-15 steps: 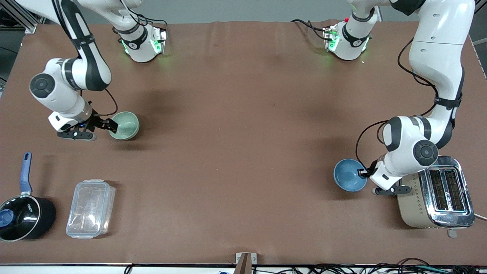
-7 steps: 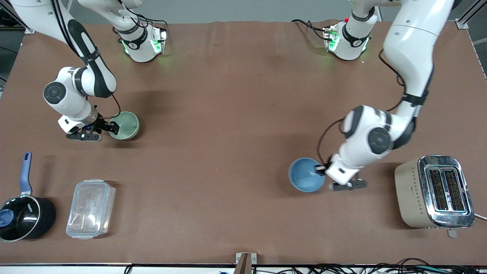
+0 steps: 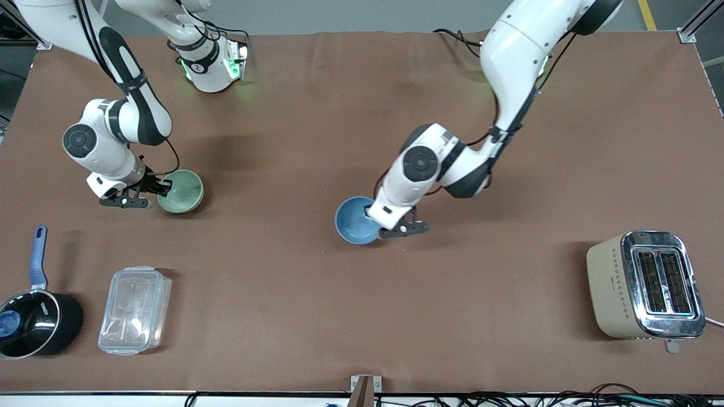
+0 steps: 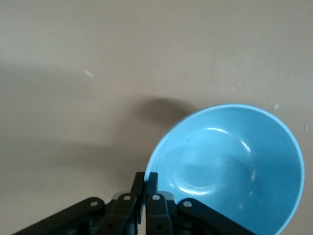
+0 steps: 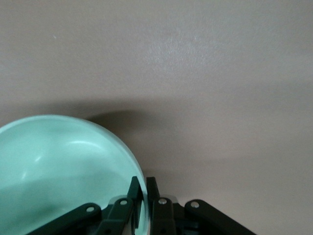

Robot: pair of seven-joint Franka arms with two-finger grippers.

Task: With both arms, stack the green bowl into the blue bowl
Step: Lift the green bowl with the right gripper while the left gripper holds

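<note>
Only one bowl hangs from a thin rim pinch: the left gripper [image 3: 374, 221] clamps the glossy sky-blue bowl [image 3: 353, 221], the right gripper [image 3: 164, 188] is closing on the rim of the sage-green ceramic bowl [image 3: 182, 192], still on the table. Either could swivel or slip while carried.

White jointed arms [image 3: 509, 51], black discs, black cables.

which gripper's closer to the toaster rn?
Left. The left gripper holds the blue bowl mid-table; the right gripper is closing on the green bowl at the end away from the toaster.
</note>
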